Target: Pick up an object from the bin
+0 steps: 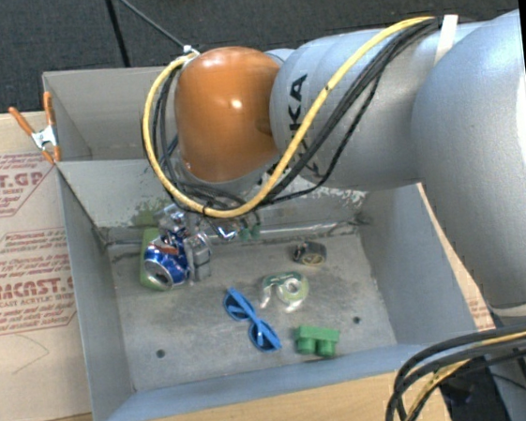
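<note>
My gripper [192, 251] reaches down at the bin's back left, under the orange cover, with its metal fingers right beside a crushed blue and green drinks can [161, 264]. The can lies on its side against the left part of the floor and touches the fingers' left side; whether it sits between them I cannot make out. A pair of blue toy sunglasses [251, 319] lies on the floor to the lower right of the gripper.
A clear tape roll [284, 291] lies mid-floor, a small dark round piece [307, 253] sits behind it, and a green block [316, 340] rests near the front wall. The arm and its cables cover the bin's back and right side.
</note>
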`<action>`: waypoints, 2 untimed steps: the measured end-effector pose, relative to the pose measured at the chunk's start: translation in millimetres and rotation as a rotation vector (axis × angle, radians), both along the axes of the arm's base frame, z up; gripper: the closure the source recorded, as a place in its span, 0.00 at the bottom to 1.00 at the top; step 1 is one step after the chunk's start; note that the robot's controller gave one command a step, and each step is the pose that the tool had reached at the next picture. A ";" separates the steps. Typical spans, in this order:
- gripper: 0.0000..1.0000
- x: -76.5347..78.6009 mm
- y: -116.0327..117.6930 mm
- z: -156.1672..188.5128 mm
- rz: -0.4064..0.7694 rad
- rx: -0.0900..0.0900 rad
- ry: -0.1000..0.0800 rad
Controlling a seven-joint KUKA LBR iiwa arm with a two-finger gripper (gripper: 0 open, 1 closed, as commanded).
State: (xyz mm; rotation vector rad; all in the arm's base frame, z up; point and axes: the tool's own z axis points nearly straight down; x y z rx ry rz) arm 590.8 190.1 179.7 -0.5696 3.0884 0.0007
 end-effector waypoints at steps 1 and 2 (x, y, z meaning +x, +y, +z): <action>1.00 -19.0 -9.6 98.4 0.179 0.002 -0.009; 1.00 -8.3 -17.8 83.8 0.468 0.000 -0.002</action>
